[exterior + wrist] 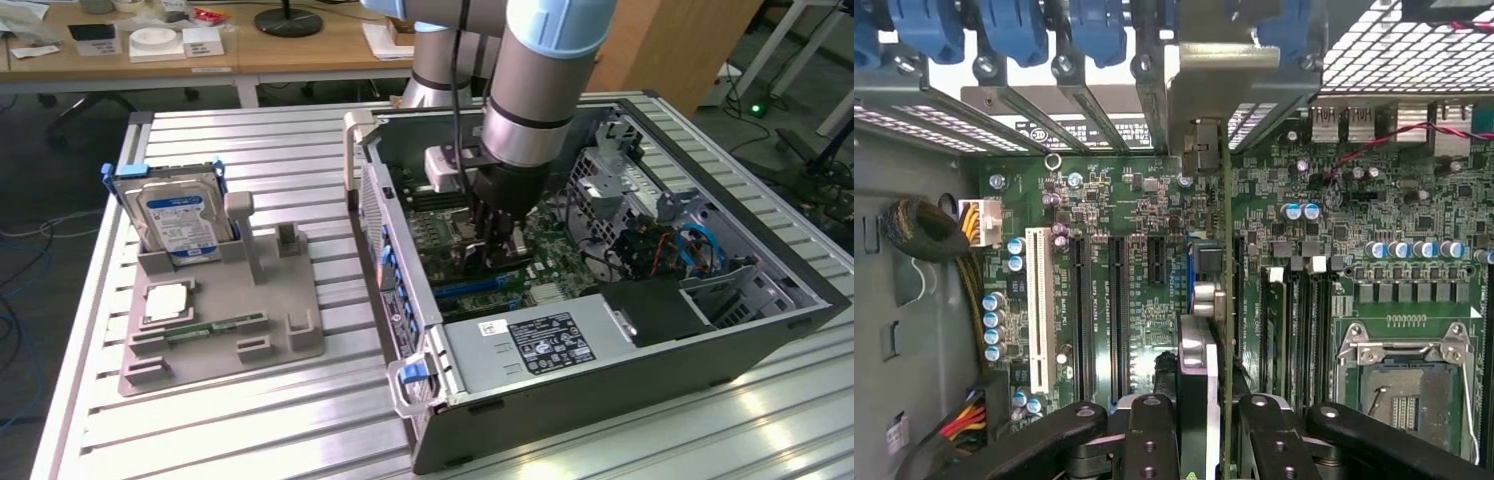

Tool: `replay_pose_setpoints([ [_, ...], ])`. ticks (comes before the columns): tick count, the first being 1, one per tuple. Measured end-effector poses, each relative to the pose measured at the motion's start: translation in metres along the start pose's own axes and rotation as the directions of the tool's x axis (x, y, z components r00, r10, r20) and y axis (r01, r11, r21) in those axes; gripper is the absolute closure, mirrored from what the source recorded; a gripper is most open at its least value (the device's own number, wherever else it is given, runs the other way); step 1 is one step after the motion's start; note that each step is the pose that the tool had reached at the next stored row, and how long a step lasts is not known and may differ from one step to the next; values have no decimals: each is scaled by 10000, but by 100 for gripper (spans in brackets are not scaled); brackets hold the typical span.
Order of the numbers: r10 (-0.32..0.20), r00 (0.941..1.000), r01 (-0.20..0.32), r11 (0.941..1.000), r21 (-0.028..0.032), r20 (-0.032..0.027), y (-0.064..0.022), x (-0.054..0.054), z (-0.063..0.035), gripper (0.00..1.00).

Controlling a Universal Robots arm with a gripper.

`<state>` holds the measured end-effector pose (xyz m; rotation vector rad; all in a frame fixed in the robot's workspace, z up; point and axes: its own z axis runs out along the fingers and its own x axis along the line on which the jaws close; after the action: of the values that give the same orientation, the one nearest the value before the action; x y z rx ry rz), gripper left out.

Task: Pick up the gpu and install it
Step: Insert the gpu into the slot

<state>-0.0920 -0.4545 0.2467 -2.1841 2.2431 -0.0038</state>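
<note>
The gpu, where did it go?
The gpu is inside the open computer case, held edge-on in the claw just above the green motherboard, with its silver bracket up against the row of slot covers on the case wall.

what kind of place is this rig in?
Probably a robotics lab or workshop. An open PC case lies on a slatted metal table beside a grey parts fixture holding a hard drive. Wooden desks and floor cables sit behind.

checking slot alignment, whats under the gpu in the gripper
The gripper is shut on the gpu, edge-on above the motherboard, among its expansion slots. The slot directly beneath is covered by the card.
</note>
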Motion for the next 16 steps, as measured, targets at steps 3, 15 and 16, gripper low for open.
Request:
replay_pose_setpoints([
  [3, -1, 10000, 1, 10000, -1, 1, 9, 0, 2, 72],
  [15, 2, 10000, -2, 10000, -3, 0, 9, 14, 10, 72],
  [16, 2, 10000, -2, 10000, -2, 1, 6, 15, 12, 72],
])
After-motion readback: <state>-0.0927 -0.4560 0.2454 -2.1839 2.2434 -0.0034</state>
